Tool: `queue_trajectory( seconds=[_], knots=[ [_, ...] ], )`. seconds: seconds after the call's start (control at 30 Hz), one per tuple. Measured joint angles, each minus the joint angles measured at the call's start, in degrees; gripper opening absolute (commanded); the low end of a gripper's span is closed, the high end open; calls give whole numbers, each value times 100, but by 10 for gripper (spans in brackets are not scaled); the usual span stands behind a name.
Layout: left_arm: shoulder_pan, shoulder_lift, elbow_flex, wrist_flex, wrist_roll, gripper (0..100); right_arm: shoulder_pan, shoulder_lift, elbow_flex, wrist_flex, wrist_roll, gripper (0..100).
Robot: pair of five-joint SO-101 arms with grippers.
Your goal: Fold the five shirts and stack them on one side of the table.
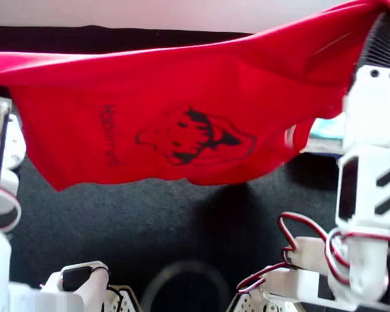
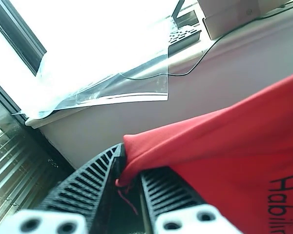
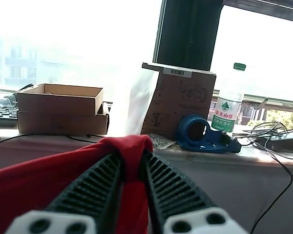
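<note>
Across the upper half of the high view, the red shirt hung stretched between the two arms. It was held clear of the dark tabletop, its printed side faced the camera, and its lower hem sagged loose in the middle of the frame. The right claw was clenched on one top corner, a bunched nub of red cloth pinched between its ribbed fingers. In the high view that grip sat at the upper right, above the arm's white body. The left claw likewise gripped the opposite corner, with a fold of fabric and a stray thread caught between its jaws. That end of the shirt ran off the upper left of the high view, above the left arm.

The step in hand looked like spreading one shirt out before the first fold. The next move probably called for lowering both claws together, keeping the top edge taut so the hem landed first. The cloth would then need to lie flat and unwrinkled before either grip let go. How many shirts were already folded could not be told.
</note>
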Motion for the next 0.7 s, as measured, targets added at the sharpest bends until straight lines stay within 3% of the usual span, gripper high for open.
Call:
queue_trajectory(
  seconds=[0.17, 0.4, 0.7],
  knots=[
    [0, -18, 9, 229, 0, 9, 79, -237, -53, -299, 360, 5],
    [0, -9, 1090, 501, 0, 9, 79, -563, -62, -695, 853, 5],
    [0, -299, 1407, 501, 0, 9, 79, -932, -70, -695, 1029, 5]
  ],
)
